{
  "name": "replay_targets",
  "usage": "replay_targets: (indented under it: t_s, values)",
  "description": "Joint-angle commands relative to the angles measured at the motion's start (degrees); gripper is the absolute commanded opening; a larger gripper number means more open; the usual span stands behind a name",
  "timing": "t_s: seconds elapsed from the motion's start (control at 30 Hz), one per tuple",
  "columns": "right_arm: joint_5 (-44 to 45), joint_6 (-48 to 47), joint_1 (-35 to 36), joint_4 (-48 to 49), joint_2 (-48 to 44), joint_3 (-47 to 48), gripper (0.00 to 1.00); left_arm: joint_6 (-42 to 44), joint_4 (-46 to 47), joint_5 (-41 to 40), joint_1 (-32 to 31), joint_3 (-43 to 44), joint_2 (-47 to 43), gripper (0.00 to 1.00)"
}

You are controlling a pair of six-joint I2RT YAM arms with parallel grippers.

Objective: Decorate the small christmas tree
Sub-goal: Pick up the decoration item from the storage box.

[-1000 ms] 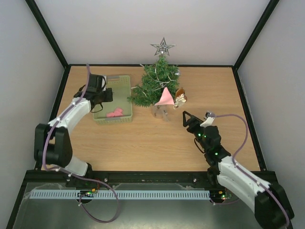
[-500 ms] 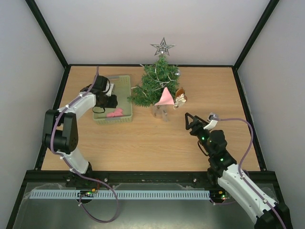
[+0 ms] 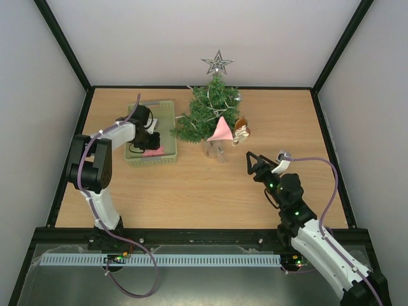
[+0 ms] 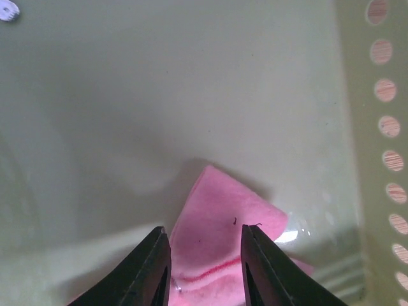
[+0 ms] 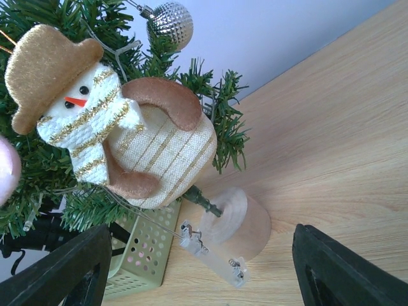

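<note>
Far left on the table: reaching down into the pale green basket with the left tool, arm bent in from the table's left edge. Seen from the left wrist, black fingers straddling a pink felt piece on the basket floor, one finger at each side edge, the felt filling the narrow gap between them. Cannot tell whether clenched on the felt or only set around it. Just right of the basket, at the back middle of the table: the small christmas tree, upright, lowest left branches reaching to the basket's right rim. Topped by a silver star. Hung on the front with a pink cone and, touching its right side, a snowman in a tan hat and gold-striped scarf. Above the snowman, among the needles, a silver bauble. Below, a thin trunk set in a round wooden base, with a small clear clip lying on the table just beside it. Further right and nearer the front: the right tool, raised off the table and pointed at the tree, apart from it. Released, fingers spread wide, nothing between them.
</note>
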Motion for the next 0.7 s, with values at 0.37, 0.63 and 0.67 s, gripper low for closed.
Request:
replay_targets:
  t_s: [0.37, 0.63, 0.67]
  values:
    - [0.2, -1.5, -0.2, -6.0, -4.4, 5.5, 0.76, -0.1, -0.8, 0.5, -0.4, 1.3, 1.0, 0.02]
    - [-0.5, -1.5, -0.2, -8.4, -5.7, 6.5, 0.76, -1.2, -1.1, -2.0, -0.5, 1.2, -5.2, 0.02]
    - [-0.8, -1.5, -0.2, -9.0, -5.7, 7.1, 0.76, -1.3, -1.1, -2.5, -0.5, 1.2, -6.5, 0.02]
